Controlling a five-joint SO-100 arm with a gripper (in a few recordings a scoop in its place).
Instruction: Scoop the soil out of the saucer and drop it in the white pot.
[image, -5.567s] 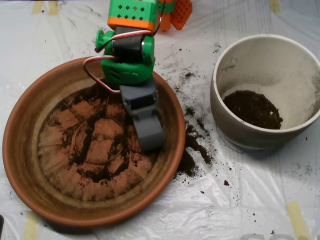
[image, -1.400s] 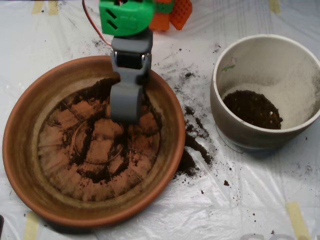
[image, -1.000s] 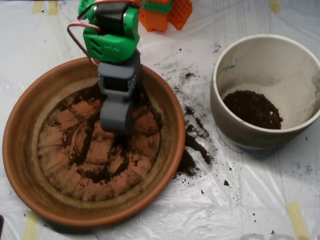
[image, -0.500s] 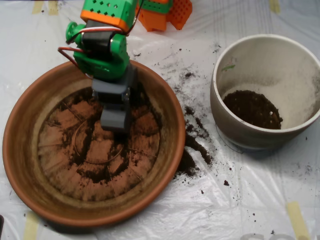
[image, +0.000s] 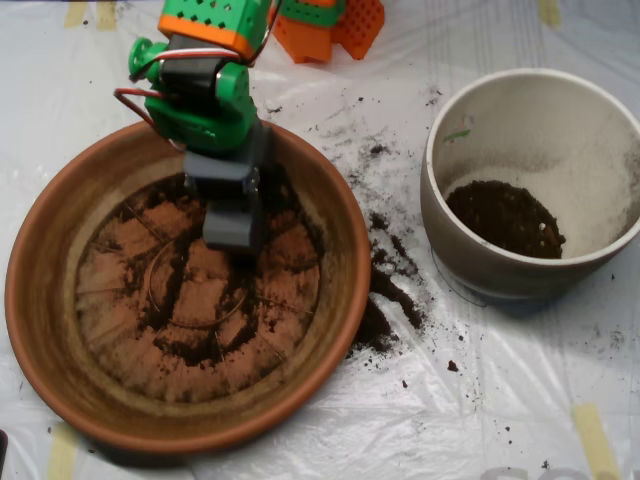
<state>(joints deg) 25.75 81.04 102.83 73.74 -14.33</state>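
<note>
The large round terracotta-orange clay saucer (image: 40, 300) fills the left half of the overhead view, sitting on the crinkled clear plastic sheet (image: 500, 400) that covers the table. Dark brown-black crumbly soil (image: 185, 345) lies thinly over the saucer's base, gathered in the radial grooves and in a ring around the centre, with a heavier band along the upper inner edge.

Above the upper middle of the saucer hangs the grey clamshell scoop (image: 233, 228), carried by the green and orange arm (image: 200, 90) that comes in from the top edge. The scoop's long axis runs nearly straight up and down the picture, and its tip points down toward the saucer's centre, at or just above the soil-streaked base. From straight overhead the gap between its two shells is hard to see, though they are partly open; whether any soil sits inside cannot be made out.

Right of the saucer's rim, spilled soil is scattered on the plastic, thickest just beside the rim.

Farther right stands the round off-white ceramic pot (image: 450, 235), apart from the saucer, with a dark mound of soil in its bottom.
</note>
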